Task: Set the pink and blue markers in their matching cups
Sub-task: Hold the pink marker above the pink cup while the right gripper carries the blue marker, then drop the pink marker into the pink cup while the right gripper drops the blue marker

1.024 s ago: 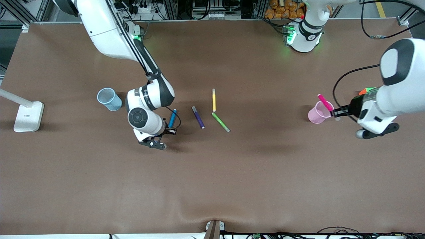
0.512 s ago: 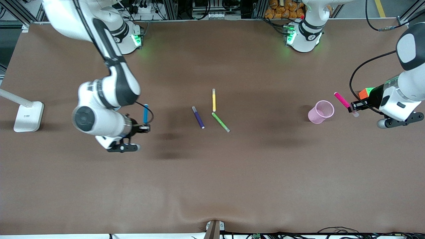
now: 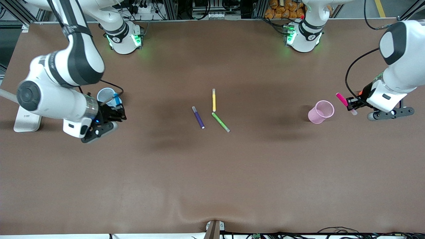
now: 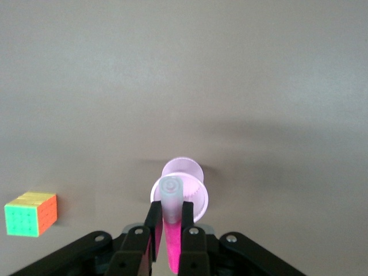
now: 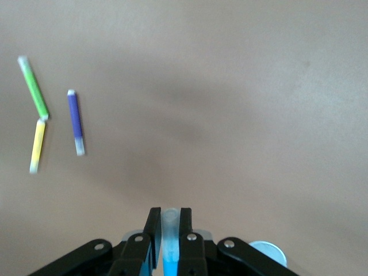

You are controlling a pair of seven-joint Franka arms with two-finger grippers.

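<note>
High and to the side of the blue cup (image 3: 105,95), the right gripper (image 3: 114,111) is clamping the blue marker (image 3: 116,99) upright, cap down, not yet aligned for a drop. Toward the left arm's end, the left gripper (image 3: 351,103) is pinching the pink marker (image 3: 341,99) just beside the pink cup (image 3: 320,112), apparently lining up insertion.

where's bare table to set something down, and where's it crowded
Bare: the wide strip nearer the front camera than the purple pen, yellow pen and green pen, and the stretch between them and the pink cup. Crowded: around those pens and at the blue cup.
</note>
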